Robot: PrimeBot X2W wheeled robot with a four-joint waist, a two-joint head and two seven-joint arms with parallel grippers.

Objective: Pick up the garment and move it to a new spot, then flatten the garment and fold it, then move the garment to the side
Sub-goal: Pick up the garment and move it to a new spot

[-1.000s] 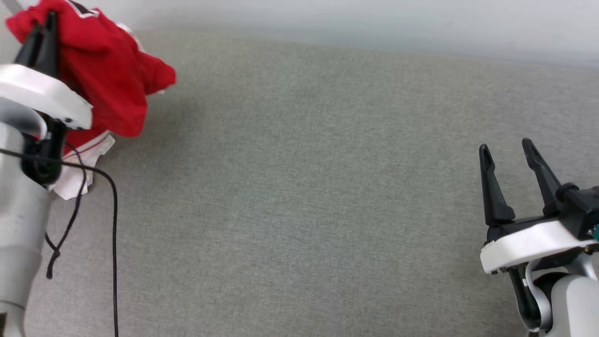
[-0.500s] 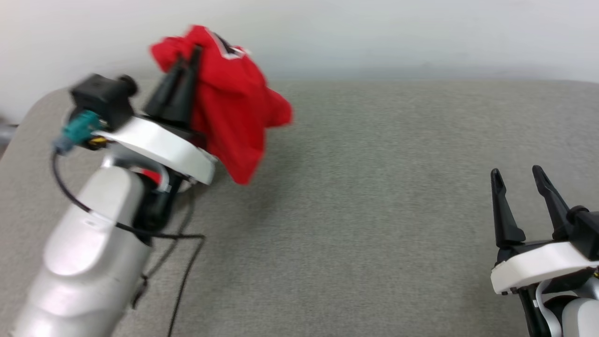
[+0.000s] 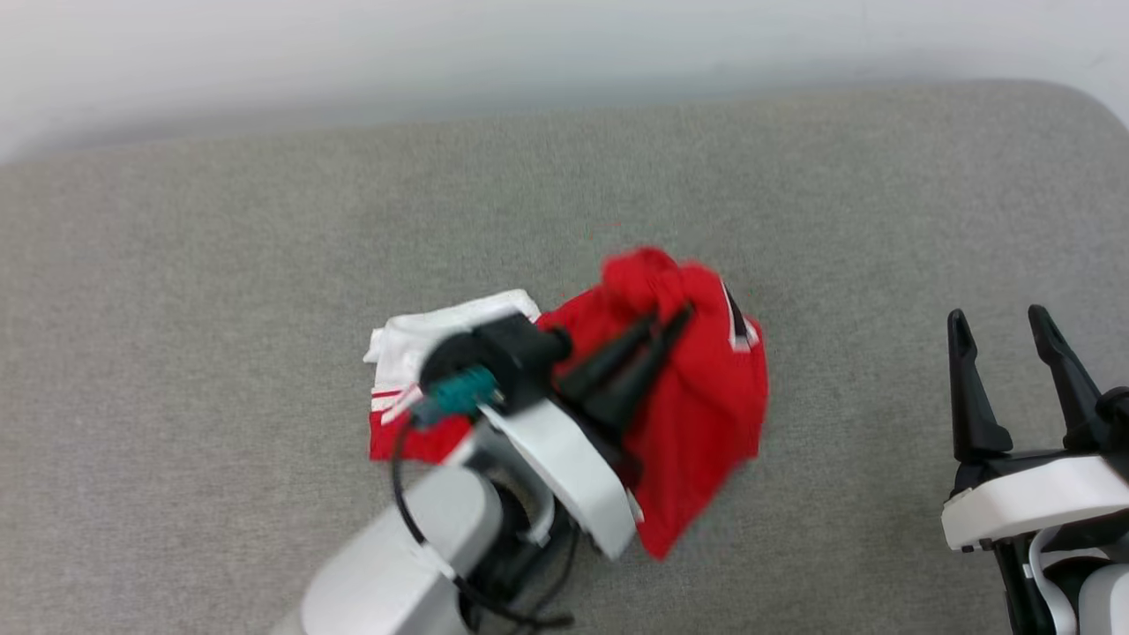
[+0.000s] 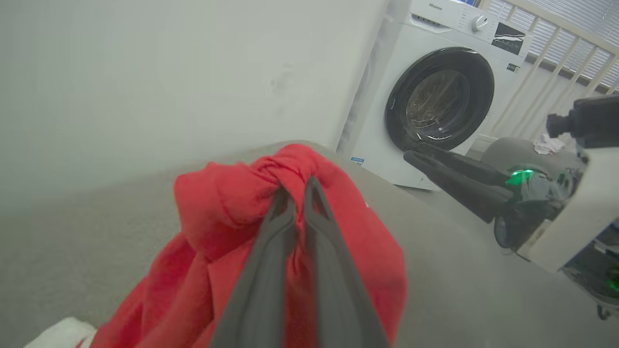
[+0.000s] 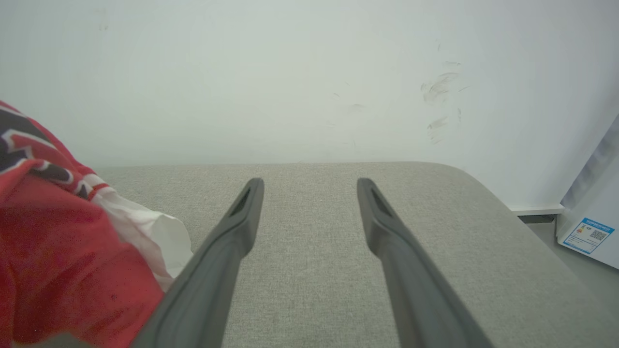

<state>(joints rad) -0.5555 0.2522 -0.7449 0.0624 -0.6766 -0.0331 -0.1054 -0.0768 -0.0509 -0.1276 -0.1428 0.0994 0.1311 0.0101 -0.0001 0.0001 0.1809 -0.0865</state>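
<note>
Washer (image 4: 440,99) stands beyond left fingers (image 4: 263,280) clamping garment (image 4: 217,203); right fingers (image 5: 232,241) gape apart.

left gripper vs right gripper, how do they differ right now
The left gripper is shut on a bunch of the red garment; the right gripper is open and empty. The left gripper is over the middle of the grey surface, angled rightward; the right gripper is at its right side, pointing at the wall. Both have two long dark fingers.
</note>
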